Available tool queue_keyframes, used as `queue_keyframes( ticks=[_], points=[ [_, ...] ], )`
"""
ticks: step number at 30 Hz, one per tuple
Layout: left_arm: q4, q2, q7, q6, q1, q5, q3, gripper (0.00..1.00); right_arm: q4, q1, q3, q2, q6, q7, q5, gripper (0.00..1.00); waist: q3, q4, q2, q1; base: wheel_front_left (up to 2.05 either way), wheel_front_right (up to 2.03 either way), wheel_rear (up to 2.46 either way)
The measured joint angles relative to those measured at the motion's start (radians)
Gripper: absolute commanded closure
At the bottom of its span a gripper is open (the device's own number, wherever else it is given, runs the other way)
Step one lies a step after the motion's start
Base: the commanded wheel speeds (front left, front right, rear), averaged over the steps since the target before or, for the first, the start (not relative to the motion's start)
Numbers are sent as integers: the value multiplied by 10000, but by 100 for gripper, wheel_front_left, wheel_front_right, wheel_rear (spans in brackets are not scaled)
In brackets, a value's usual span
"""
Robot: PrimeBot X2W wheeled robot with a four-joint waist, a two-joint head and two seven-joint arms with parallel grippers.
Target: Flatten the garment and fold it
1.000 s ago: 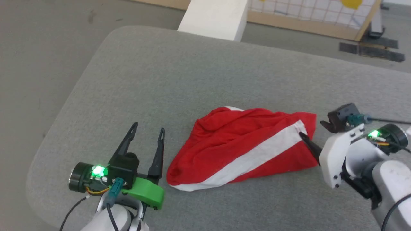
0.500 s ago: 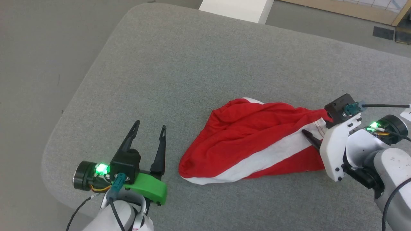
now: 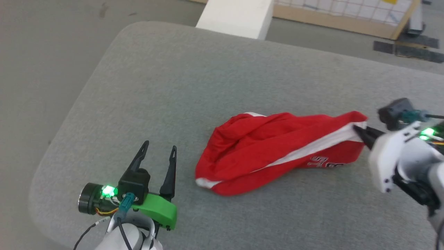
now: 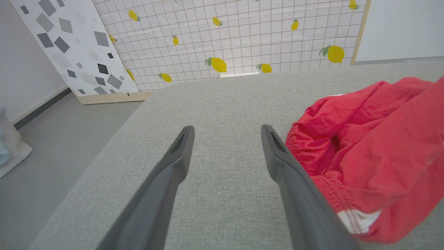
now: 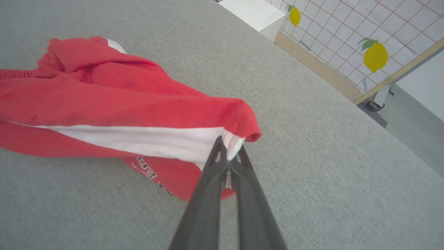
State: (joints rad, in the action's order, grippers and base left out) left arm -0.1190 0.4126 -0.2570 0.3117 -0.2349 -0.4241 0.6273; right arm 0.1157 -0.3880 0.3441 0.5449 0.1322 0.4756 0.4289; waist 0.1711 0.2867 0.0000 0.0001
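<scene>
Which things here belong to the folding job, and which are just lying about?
Job: red shorts; right gripper, jaws shut on their white stripe's end; left gripper, open beside them; grey table underneath.
Lying about: white block beyond the table; lemon-print panel; speckled panel.
</scene>
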Motion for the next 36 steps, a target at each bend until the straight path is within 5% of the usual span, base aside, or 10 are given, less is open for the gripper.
queue_keyframes(
  ticks=[10,19,20,21,27,36],
  points=[
    [25,73,2,-29,172,-157,-42,0,-917,2546,-1434,800,0,621,370,100,-395,-1009,0,0,0,0,0],
    [40,61,92,-31,285,-349,63,0,-1175,5164,-3524,-192,0,2569,-332,100,-563,-1553,0,0,0,0,0],
    [42,56,92,-31,284,-349,77,0,-1243,5276,-3618,-278,0,2650,-479,72,-575,-1567,0,-1,0,0,0],
    [44,52,96,-31,281,-349,92,0,-1377,5359,-3749,-399,2,2633,-616,0,-581,-1572,1,-1,0,0,0],
    [0,35,180,-59,274,-384,157,0,-2560,4990,-3841,-704,-2,2539,-537,0,-709,-1563,1,-1,0,0,0],
    [-50,-100,176,-127,230,-422,299,0,-4148,2930,-2592,368,-2,3415,339,0,-734,-1131,0,-1,0,0,0]
  ],
)
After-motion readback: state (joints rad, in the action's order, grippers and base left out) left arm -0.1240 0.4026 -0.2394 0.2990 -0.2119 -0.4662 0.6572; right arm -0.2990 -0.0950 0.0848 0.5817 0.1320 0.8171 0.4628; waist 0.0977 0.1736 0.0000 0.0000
